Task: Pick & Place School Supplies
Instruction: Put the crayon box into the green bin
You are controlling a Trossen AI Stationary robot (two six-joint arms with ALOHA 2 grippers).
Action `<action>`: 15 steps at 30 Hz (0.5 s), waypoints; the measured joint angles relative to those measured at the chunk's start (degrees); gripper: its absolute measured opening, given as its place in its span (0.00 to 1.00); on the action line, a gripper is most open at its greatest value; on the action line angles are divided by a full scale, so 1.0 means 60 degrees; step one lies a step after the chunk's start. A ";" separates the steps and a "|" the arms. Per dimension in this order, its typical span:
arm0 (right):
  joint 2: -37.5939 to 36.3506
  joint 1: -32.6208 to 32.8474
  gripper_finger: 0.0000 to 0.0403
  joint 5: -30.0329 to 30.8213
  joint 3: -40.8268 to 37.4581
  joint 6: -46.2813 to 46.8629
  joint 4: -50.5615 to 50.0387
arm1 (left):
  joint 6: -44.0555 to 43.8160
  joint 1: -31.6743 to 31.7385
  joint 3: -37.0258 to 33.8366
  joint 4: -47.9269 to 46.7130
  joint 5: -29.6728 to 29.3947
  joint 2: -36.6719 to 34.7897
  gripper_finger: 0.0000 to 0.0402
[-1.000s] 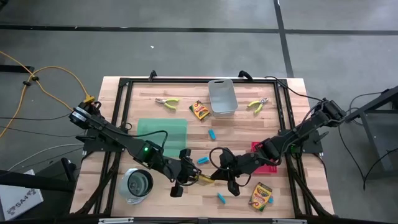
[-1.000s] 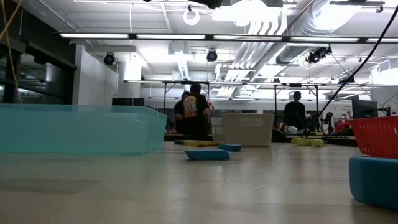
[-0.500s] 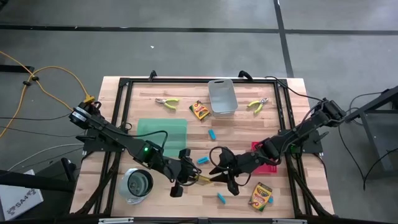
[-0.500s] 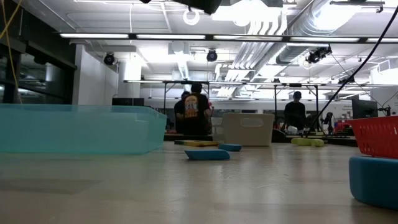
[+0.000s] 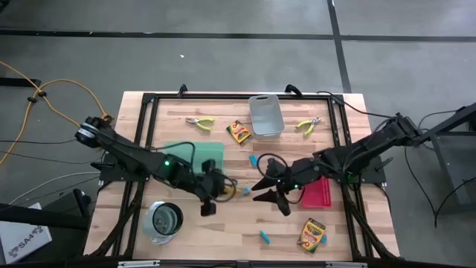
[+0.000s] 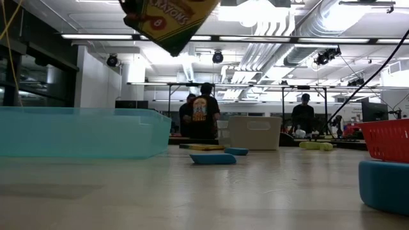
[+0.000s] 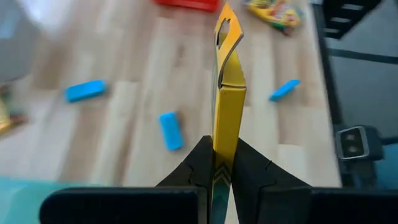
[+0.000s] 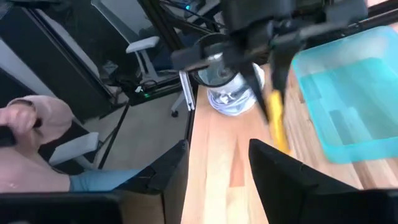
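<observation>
Near the middle of the high view, a little left of center, the left gripper (image 5: 223,189) is pinched shut on a yellow crayon box (image 7: 227,93). Its wrist view shows the thin box standing on edge between the two dark fingers (image 7: 200,163). In the low view the same box hangs tilted at the top of the frame, up off the table (image 6: 255,198).

Just right of it in the high view is the right gripper (image 5: 262,187), with its fingers part open and nothing in them. The two grippers are close but apart.

A second crayon box (image 5: 312,234) lies at the lower right of the table, below the red tray (image 5: 317,193). A third box (image 5: 239,132) lies near the top, just left of the grey bin (image 5: 265,115). Small blue blocks (image 5: 264,237) lie on the wood. Two yellow-green pliers (image 5: 199,121) lie near the top edge. The metal cup (image 5: 163,219) sits at lower left, below the green mat (image 5: 182,152).
</observation>
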 joint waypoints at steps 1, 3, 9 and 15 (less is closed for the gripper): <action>-0.0074 -0.0018 0.39 0.0050 0.0001 -0.0001 -0.0130 | -0.0120 0.0058 0.0004 -0.0275 -0.0200 -0.0172 0.06; -0.0110 -0.0013 0.38 0.0065 0.0001 -0.0002 -0.0312 | -0.0463 0.0262 0.0002 -0.0939 -0.0518 -0.0506 0.06; 0.0071 0.0069 0.38 0.0143 -0.0010 -0.0095 -0.0552 | -0.2007 0.1183 0.0001 -0.2614 -0.0768 -0.1234 0.06; 0.0444 0.0077 0.38 0.0639 -0.0014 -0.0751 -0.0660 | -0.3460 0.2027 0.0000 -0.3698 -0.0647 -0.1457 0.06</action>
